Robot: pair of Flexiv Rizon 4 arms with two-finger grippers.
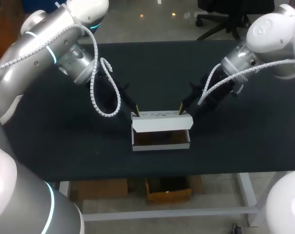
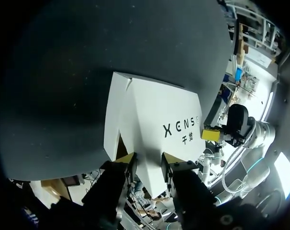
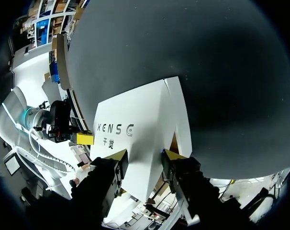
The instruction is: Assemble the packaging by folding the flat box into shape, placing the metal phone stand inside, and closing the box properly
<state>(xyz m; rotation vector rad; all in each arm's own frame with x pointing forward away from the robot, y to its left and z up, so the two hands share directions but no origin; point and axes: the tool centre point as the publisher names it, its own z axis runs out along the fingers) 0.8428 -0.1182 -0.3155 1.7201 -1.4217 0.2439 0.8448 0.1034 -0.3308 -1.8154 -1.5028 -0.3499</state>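
The box (image 1: 161,140) sits mid-desk (image 1: 50,146), its lid (image 1: 162,123) half raised. The left end effector (image 2: 149,160) and right end effector (image 3: 144,155) are at the lid's back corners (clenched or released, I cannot tell). Uneven pushing could crease the lid or slide the box. No phone stand shows, and the box's dim inside may hide it.

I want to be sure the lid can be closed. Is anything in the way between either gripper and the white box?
Nothing visible stands in the way. The left gripper and the right gripper are both right at the far corners of the raised lid flap of the box. Only bare black table lies around it.
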